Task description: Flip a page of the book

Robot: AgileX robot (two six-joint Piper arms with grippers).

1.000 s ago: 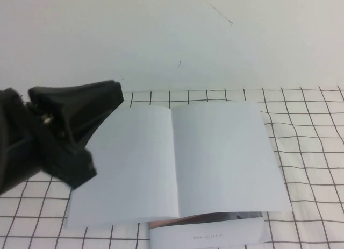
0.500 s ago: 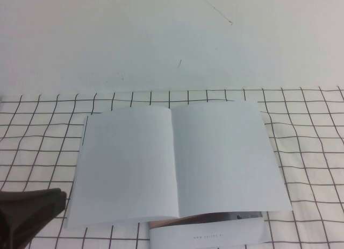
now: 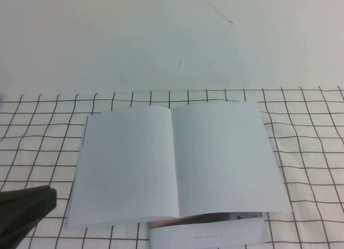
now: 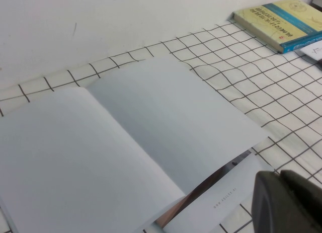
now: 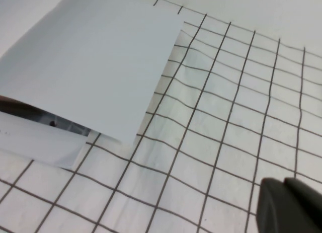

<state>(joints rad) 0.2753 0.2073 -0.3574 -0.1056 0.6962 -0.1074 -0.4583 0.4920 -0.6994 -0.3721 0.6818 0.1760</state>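
The book (image 3: 174, 163) lies open and flat at the middle of the desk (image 3: 312, 152), on a grid-patterned cloth, both facing pages blank white. The left gripper (image 3: 21, 211) sits low at the near left corner, just beside the book's left page; the right gripper (image 5: 289, 205) hangs off right. Neither gripper's fingers are spread.

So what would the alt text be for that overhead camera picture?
An open book with two blank white pages lies flat on a black-gridded white cloth, a printed white strip poking out beneath its near edge. The left end effector sits dark at the lower-left corner; the right end effector is out of view.
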